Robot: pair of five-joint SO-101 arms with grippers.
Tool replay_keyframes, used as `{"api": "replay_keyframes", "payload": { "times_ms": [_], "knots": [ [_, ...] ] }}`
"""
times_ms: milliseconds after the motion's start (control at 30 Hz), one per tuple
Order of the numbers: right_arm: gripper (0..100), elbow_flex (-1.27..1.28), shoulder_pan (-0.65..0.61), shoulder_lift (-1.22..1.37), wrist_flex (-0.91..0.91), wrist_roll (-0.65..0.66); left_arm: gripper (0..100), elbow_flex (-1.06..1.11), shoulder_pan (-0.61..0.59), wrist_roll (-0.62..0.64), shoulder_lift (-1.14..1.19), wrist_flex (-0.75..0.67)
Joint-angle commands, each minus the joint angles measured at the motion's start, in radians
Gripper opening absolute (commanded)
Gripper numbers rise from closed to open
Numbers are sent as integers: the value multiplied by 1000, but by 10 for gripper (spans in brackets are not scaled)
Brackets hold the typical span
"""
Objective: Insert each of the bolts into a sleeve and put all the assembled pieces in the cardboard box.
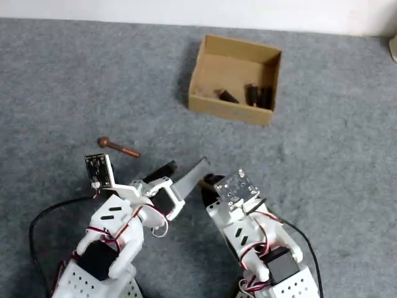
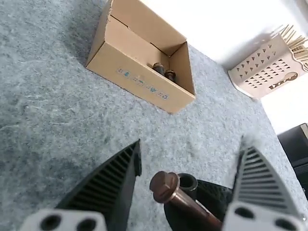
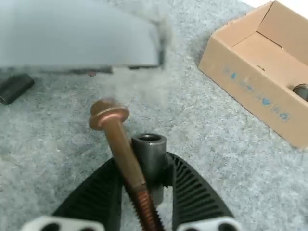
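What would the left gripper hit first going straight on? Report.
Probably the copper hex-head bolt that the right gripper holds beside a dark metal sleeve, ahead of the open left gripper; depth unclear.

A grey, felt-like tabletop [image 1: 322, 155] carries everything. An open cardboard box [image 1: 229, 109] sits on it, far and slightly right of centre. A single coppery bolt [image 1: 118, 147] lies flat on the left, nearer, well apart from the box.

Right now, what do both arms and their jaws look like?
Left arm and right arm: white plastic shells, black motors, red and white wires, black cables. Jaws are tapered and ribbed: the left's one black, one grey; the right's both black.
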Motion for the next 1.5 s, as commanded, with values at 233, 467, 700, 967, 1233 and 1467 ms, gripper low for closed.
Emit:
{"api": "replay_keyframes", "payload": {
  "times_ms": [233,467,700,967,1233,1467],
  "knots": [
    [5,-13,-4,-12,-8,-11,306,-25,-137,8,-8,-32],
    [5,-15,-2,-12,-7,-15,305,-19,-275,69,-8,-101],
    [5,-104,-4,-12,110,-18,305,-19,-275,66,-8,-101],
    [5,-108,2,-12,42,-14,305,-18,-272,66,-5,-101],
    [5,54,70,-10,-159,-17,305,24,-147,6,-5,-103],
    [5,81,68,-10,-163,-14,305,62,-36,-69,-5,-98]
  ]
}}
